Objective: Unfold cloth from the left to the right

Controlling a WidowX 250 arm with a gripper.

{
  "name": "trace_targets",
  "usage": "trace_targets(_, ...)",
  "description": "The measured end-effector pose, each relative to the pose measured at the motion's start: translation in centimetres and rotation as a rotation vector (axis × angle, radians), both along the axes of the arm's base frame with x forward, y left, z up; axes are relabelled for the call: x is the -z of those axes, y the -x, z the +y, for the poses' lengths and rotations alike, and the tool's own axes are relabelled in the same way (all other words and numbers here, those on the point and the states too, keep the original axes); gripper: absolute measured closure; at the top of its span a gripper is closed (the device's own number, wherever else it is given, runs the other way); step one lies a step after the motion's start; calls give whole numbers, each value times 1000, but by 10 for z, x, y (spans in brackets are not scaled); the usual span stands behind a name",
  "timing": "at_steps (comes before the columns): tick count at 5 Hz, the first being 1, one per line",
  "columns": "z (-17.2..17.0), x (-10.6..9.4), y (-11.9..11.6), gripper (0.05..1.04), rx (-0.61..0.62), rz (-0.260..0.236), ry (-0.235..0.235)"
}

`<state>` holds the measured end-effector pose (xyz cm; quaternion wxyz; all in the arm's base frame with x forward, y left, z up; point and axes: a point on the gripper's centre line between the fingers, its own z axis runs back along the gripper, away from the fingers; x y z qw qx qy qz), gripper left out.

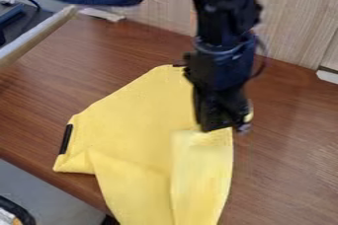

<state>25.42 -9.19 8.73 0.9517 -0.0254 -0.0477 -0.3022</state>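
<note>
Currently we cannot tell whether the gripper (228,127) is open or closed. Folded cloth (135,118) lies beneath and camera-side of it. We judge: shallow pinch, flap slips; both layers caught, whole piece drags.

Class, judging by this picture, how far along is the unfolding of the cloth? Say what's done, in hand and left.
Done: the yellow cloth seems largely spread at its upper left on the wooden table.
In hand: the gripper is at the top of the paler flap; whether it grips it, I cannot tell.
Left: probably opening that flap rightward and smoothing the creased lower-left corner.
</note>
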Motion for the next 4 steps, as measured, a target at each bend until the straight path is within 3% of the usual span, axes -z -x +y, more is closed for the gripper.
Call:
trace_targets(1,-19,-9,-4,1030,39,-34,28)
trace_targets(2,-52,0,-12,1030,133,-18,44)
trace_targets(3,-69,17,-17,1030,182,-8,31)
trace_targets(4,-84,40,-20,1030,225,20,50)
